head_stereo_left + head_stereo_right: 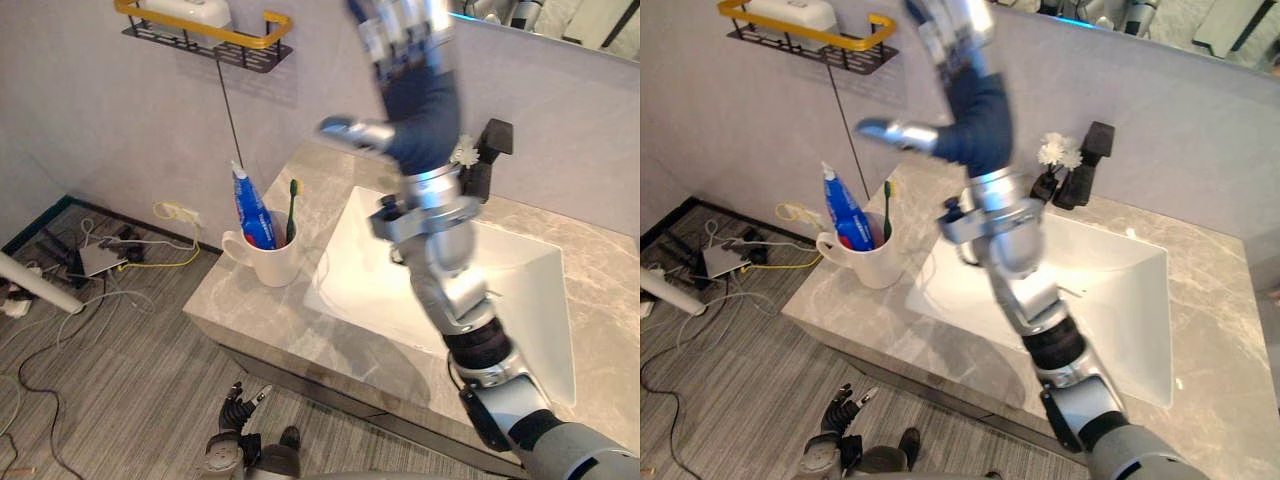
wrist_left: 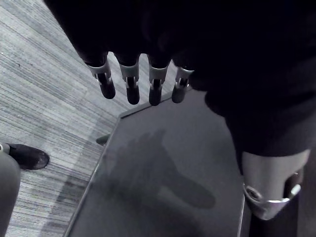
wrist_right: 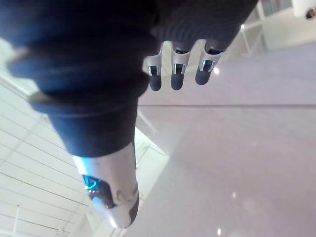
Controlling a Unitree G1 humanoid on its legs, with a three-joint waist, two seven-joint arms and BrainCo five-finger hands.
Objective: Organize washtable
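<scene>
Washtable seen from the robot's head, looking down. The right robot hand point(image 1: 410, 50) is raised high above the sink point(image 1: 350, 262), close to the wall. Its fingers point(image 3: 174, 74) are straight and its thumb point(image 1: 350, 130) juts sideways, so it is fully spread and has hold of nothing. The left robot hand point(image 1: 238, 408) hangs low in front of the tabletop point(image 1: 240, 312), over the wood-grain floor point(image 1: 120, 385). Its fingers point(image 2: 129, 86) are relaxed and extended, and it too is empty. A white mug point(image 1: 268, 262) stands upright on the tabletop, just beside the sink on the robot's left, its handle turned away from the basin. Inside it, a blue and red toothpaste tube point(image 1: 252, 212) stands cap-down, and a green toothbrush point(image 1: 292, 210) stands bristles-up at the side nearer the sink. A black faucet point(image 1: 492, 148) stands behind the sink against the wall, with a small white flower point(image 1: 1060, 152) just beside it. A black wire shelf point(image 1: 205, 42) with a yellow rail is mounted on the wall above and behind the mug, and carries a white container point(image 1: 190, 10).
</scene>
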